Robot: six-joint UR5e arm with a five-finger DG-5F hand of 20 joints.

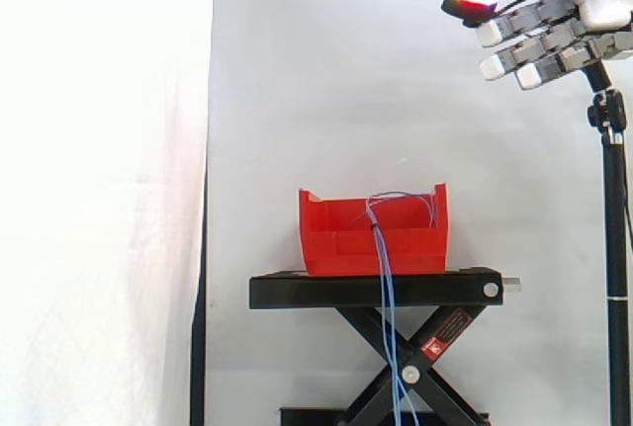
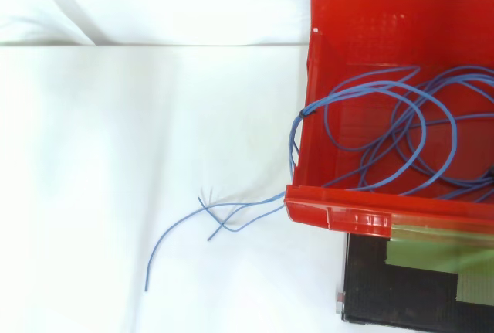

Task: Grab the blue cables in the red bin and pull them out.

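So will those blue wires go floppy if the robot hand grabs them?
Probably floppy: the blue cables lie in loose loops in the red bin and droop over its side. Looped together, they may tangle and come out as one bunch.

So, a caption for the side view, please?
Open hand hovers high, clear of the red bin on its black stand; blue cables hang over the bin's wall.

A black scissor stand (image 1: 297, 291) is set before a white curtain (image 1: 99, 149) (black tripod pole (image 1: 616, 248) seen alongside, far right).
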